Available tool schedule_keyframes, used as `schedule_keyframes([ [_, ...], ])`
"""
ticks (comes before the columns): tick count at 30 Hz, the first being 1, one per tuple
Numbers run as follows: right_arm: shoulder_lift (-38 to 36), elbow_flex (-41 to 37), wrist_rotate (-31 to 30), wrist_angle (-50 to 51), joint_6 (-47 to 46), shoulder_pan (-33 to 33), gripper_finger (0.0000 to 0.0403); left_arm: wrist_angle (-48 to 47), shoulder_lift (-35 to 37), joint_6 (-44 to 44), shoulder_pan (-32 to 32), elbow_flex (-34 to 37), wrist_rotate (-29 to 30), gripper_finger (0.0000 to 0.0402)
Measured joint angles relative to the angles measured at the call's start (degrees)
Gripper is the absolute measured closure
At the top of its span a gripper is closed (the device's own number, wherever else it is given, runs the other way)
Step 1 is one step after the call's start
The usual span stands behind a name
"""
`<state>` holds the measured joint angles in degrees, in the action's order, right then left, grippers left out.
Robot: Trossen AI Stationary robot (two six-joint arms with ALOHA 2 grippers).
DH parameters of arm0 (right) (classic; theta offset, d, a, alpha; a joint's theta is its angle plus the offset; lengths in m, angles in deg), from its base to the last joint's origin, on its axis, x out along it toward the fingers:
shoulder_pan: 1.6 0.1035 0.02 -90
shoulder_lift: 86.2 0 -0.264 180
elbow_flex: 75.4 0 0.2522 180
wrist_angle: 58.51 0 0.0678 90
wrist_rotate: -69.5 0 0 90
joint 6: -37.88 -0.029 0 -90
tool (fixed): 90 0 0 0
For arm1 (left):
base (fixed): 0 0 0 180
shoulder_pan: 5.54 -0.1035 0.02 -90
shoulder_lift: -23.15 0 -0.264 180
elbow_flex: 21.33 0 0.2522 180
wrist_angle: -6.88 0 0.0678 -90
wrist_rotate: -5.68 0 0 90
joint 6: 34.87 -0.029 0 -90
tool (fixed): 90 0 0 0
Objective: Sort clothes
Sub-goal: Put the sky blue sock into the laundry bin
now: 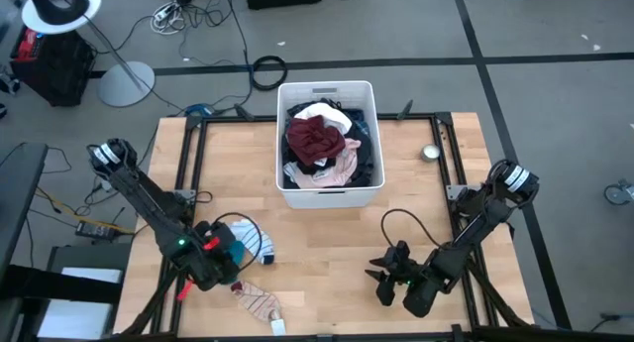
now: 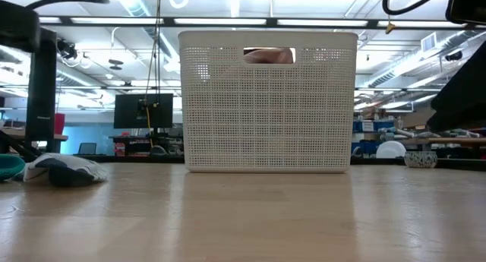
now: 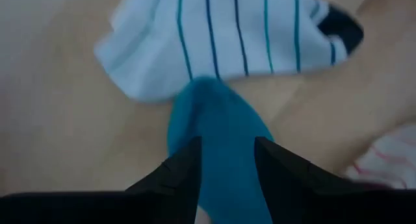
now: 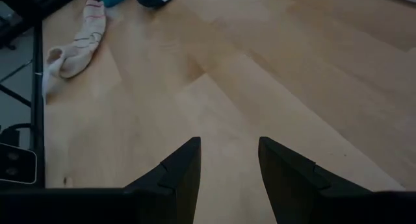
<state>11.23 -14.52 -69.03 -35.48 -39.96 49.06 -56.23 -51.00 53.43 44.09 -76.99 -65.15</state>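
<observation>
Clothes, three socks out on the bench, remainder in the basket.

Near left corner: pink-striped sock (image 1: 260, 303), pale knit with thin red lines, lying limp and crooked close to the near edge. The right wrist view shows its ribbing and curled cuff (image 4: 77, 42).

Just beyond it: teal sock (image 1: 232, 251), smooth plain knit, bunched under the left gripper (image 1: 220, 255). The left wrist view alone shows the teal cloth (image 3: 221, 146) running between the two dark fingers (image 3: 179, 178), which stand apart, released rather than clenched on it. White sock (image 1: 260, 241) with thin blue stripes and a dark toe touches the teal one; the stripes read clearly only at the wrist (image 3: 227, 36). The low view shows these two as a soft heap at the left edge (image 2: 64, 169).

Near right corner: right gripper (image 1: 388, 280), fingers spread, grasping nothing, over bare pale wood bench (image 1: 327, 253).

Far middle edge: white plastic basket (image 1: 369, 92), rectangular, finely slotted walls with a handle cut-out seen from the low view (image 2: 266, 110). Only the high view shows its fill: crumpled maroon garment (image 1: 314, 141) on top, with white, pink and dark pieces around it.
</observation>
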Motion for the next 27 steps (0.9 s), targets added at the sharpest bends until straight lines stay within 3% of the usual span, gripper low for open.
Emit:
schedule_keyframes([
  [17, -0.02, 0.0, -0.35, -3.59, 3.44, 0.0, 0.0247, 20.76, -1.87, 8.2, 2.17, 11.85, -3.75, 0.0259],
  [19, -0.02, 0.0, -0.36, -3.59, 3.58, 0.0, 0.0247, 21.12, -2.78, 8.53, 2.12, 11.79, -4.65, 0.0281],
  [23, -0.02, 0.0, -0.36, -3.63, 4.07, 0.0, 0.0247, 20.22, -3.22, 8.0, 2.12, 10.45, -5.89, 0.0378],
  [27, -0.02, 0.0, -0.52, -3.51, 4.57, -0.15, 0.0247, 14.84, -3.52, 7.46, 2.14, 6.52, -6.99, 0.0394],
])
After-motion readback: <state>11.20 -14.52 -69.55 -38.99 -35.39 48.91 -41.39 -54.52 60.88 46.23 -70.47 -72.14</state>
